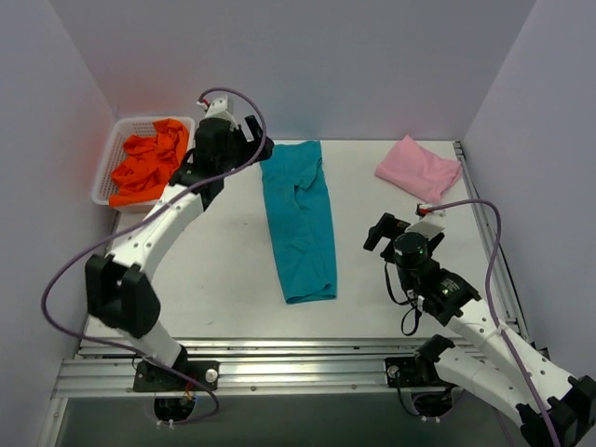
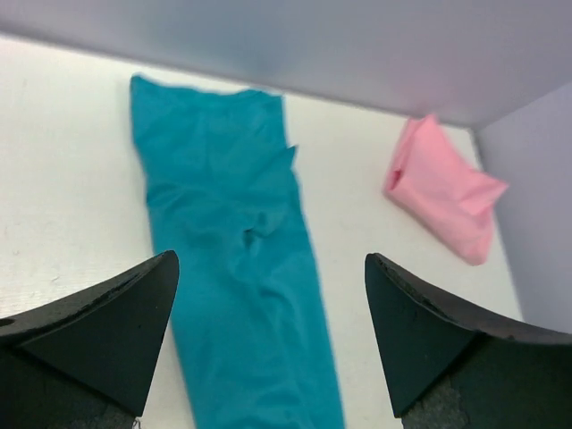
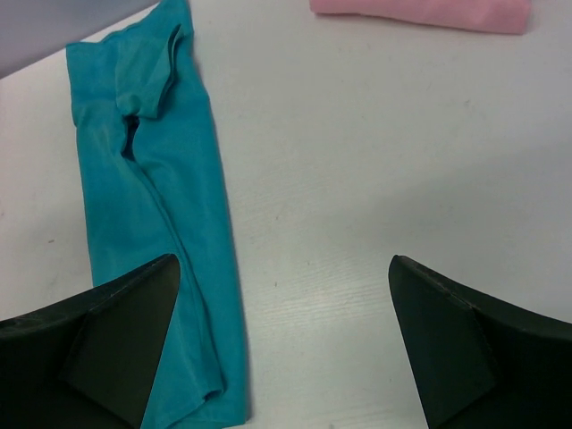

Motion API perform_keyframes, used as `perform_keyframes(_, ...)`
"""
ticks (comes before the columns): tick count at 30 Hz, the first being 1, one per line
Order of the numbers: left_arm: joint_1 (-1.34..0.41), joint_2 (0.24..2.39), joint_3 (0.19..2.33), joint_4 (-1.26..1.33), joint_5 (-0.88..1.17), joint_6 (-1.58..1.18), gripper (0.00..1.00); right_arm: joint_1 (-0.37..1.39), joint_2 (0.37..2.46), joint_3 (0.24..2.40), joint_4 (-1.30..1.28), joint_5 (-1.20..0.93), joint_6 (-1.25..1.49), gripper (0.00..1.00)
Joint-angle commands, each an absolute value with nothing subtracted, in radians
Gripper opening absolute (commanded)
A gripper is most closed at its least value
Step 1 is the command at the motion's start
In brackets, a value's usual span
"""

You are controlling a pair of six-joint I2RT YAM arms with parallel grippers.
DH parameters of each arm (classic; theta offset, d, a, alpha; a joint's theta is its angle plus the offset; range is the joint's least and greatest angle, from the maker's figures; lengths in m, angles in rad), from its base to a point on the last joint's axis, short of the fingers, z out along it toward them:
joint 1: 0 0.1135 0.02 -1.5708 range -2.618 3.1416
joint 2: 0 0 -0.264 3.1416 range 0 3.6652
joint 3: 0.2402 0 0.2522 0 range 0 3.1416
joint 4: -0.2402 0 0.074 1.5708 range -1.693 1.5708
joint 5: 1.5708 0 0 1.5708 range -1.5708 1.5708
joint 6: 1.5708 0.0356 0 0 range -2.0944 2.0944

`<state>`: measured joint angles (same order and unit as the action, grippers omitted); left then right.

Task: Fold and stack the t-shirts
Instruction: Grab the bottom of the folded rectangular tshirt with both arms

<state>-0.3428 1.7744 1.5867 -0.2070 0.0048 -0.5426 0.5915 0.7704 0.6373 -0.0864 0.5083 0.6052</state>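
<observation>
Largest first: the white table point(image 1: 214, 270), running from the rail at the arm bases to the back wall, shut in by pale walls on three sides.

Next, the teal t-shirt point(image 1: 300, 219) point(image 2: 232, 268) point(image 3: 143, 197), folded into one long narrow strip and laid flat down the middle of the table. One short end close to the back wall, the other pointing toward the near edge. Creased along its length, with a sleeve tucked in at the far end, plain in the right wrist view.

Then the white lattice basket point(image 1: 102, 177), set in the far left corner against the left wall. Inside it, filling most of it, a crumpled heap of orange t-shirts point(image 1: 149, 166), unfolded.

Smaller again: the pink t-shirt point(image 1: 417, 168) point(image 2: 442, 192) point(image 3: 429, 11), folded into a compact bundle near the far right corner, well apart from the teal strip.

Last, the tools. Left gripper point(image 1: 261, 138) point(image 2: 270, 259) held above the table at the far end of the teal t-shirt, just right of the basket, with jaws spread wide and nothing between them. Looking down from there along the teal strip, pink bundle off to the right.

Right gripper point(image 1: 380, 230) point(image 3: 284, 259) hovering over bare table to the right of the teal strip, nearer than the pink bundle. Likewise wide apart and empty, touching no cloth.
</observation>
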Motion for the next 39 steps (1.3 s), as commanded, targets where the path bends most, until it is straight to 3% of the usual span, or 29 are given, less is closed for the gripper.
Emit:
perform_keyframes(1, -0.434, 1.623, 1.401, -0.221, -0.257, -0.556, 0.94, 0.629, 0.795, 0.617, -0.029, 0.529, 0.653, 0.99)
perform_keyframes(8, -0.679, 1.534, 0.970, -0.218, -0.370, -0.839, 0.98, 0.693, 0.819, 0.543, -0.034, 0.520, 0.741, 0.97)
perform_keyframes(14, -0.850, 1.450, 0.755, -0.149, -0.403, -0.972, 0.99, 0.745, 0.816, 0.494, -0.031, 0.528, 0.796, 0.96)
perform_keyframes(26, -0.940, 1.382, 0.615, -0.066, -0.314, -1.078, 1.00, 0.793, 0.876, 0.506, -0.038, 0.586, 0.818, 0.96)
perform_keyframes(31, -0.982, 1.451, 0.583, 0.067, -0.279, -1.109, 1.00, 0.801, 0.929, 0.506, -0.009, 0.584, 0.821, 0.96)
perform_keyframes(35, -0.983, 1.496, 0.600, 0.084, -0.267, -1.104, 0.93, 0.822, 0.991, 0.523, 0.018, 0.600, 0.831, 0.96)
perform_keyframes(39, -0.982, 1.493, 0.601, 0.077, -0.282, -1.103, 0.79, 0.839, 0.996, 0.528, 0.006, 0.624, 0.845, 0.96)
